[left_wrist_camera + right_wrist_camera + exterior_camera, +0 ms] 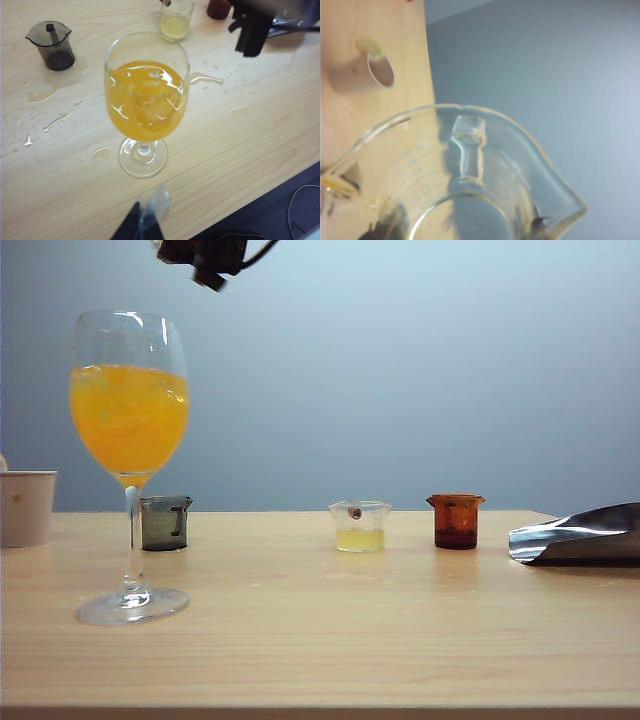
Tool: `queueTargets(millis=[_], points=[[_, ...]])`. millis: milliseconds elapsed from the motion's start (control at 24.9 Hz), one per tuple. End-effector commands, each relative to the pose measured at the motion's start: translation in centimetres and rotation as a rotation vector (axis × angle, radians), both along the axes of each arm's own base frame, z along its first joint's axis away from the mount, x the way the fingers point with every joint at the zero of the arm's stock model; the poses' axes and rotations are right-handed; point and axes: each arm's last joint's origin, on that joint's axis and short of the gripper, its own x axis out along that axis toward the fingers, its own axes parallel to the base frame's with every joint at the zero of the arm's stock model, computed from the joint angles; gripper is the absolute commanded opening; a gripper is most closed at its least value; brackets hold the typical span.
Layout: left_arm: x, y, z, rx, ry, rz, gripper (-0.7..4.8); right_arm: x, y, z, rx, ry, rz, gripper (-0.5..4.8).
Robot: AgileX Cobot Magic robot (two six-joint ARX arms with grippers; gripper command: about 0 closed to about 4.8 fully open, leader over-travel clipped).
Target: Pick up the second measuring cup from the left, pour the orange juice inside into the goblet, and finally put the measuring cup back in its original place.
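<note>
The goblet (128, 440) stands at the left of the table, its bowl holding orange juice (128, 415) with ice cubes; it shows from above in the left wrist view (145, 105). My right gripper (462, 225) is shut on the second measuring cup (465, 150), which is tipped on its side with only orange traces (335, 185) at its rim. That gripper (207, 260) hangs high above the goblet, a little to its right, and is dark in the left wrist view (252, 30). My left gripper (142, 225) hovers high above the table, fingers together.
Behind the goblet stands a smoky grey cup (165, 522), then bare tabletop (260, 530), a clear cup of pale yellow liquid (360, 526) and a brown cup (456, 520). A white paper cup (25, 506) is far left, a silver scoop (580, 535) far right. Spilled drops (55, 120) wet the wood.
</note>
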Motion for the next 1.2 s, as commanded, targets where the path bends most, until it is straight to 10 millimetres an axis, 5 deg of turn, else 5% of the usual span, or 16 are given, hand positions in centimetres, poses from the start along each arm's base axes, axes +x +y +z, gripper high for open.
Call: queueTargets(millis=[40,401,802,1204], points=[[0.0,0.0,0.1,-0.007,-0.008,-0.001,-0.05,0.9,-0.8,0.4,0.233,0.205,-0.041,1.35],[0.0,0.0,0.1,-0.006,-0.008,-0.001,-0.05,6.5,-4.7,-1.2,0.687,0.602,-0.195,1.35],[0.0,0.0,0.1,-0.006,-0.008,-0.001,-0.05,11.3,-2.2,-12.1,0.696,0.771,-0.308,1.35],[0.0,0.0,0.1,-0.006,-0.008,-0.001,-0.05,13.2,-0.4,-19.4,0.818,0.799,-0.281,1.35]])
